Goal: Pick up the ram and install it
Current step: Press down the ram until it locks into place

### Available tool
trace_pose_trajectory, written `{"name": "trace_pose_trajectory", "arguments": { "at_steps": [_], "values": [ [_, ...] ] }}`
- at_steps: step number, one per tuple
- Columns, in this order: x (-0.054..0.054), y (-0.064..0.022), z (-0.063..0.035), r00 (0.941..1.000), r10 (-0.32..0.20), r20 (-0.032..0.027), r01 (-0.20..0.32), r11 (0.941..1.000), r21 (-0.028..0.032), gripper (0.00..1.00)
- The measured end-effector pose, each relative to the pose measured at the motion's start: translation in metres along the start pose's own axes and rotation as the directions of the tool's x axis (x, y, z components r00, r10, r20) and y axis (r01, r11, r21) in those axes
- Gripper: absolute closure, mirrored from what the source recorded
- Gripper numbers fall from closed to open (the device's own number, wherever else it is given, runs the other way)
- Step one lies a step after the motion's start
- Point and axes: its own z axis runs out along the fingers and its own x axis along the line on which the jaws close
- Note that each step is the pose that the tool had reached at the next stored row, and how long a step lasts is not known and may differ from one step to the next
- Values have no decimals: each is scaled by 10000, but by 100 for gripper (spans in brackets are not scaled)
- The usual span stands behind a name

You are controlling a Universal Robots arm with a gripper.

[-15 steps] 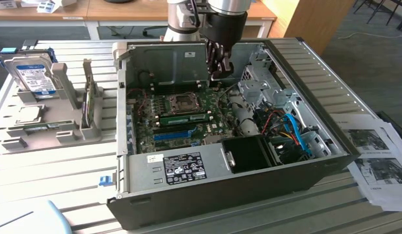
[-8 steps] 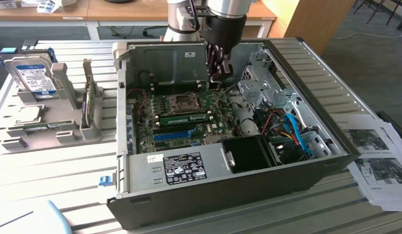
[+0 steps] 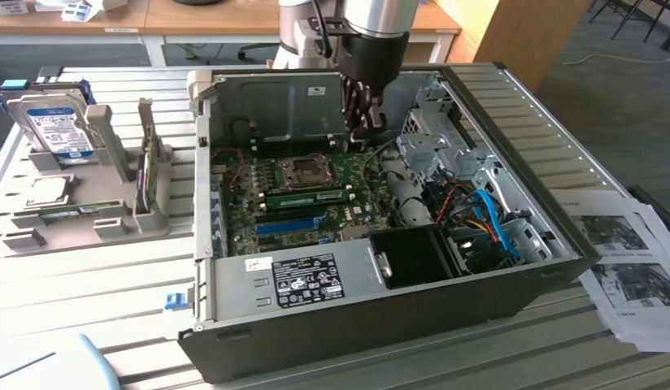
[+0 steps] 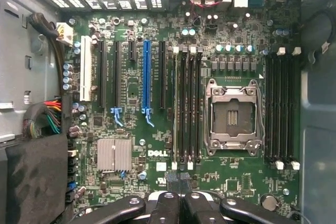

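- Exterior view: black gripper [image 3: 363, 134] hangs inside open dark-grey computer case [image 3: 422, 321], jaws closed tight, empty.
- Thin green ram stick [image 3: 308, 196] sits on green motherboard [image 3: 357, 215], 6 o'clock of square silver CPU socket [image 3: 308, 169], 7 o'clock of gripper.

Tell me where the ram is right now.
In the exterior view, the ram sits slotted into the motherboard inside the open case, beside the CPU socket, under the gripper.

Silver-grey arm [image 3: 376, 15] — glossy black jointed hand [image 3: 363, 130].
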Motion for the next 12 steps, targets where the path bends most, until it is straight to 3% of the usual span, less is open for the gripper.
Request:
{"name": "trace_pose_trajectory", "arguments": {
  "at_steps": [12],
  "values": [
    [-3, -1, 135, 10000, 0, -1, 0, 10000, 0, 91]
  ]
}}
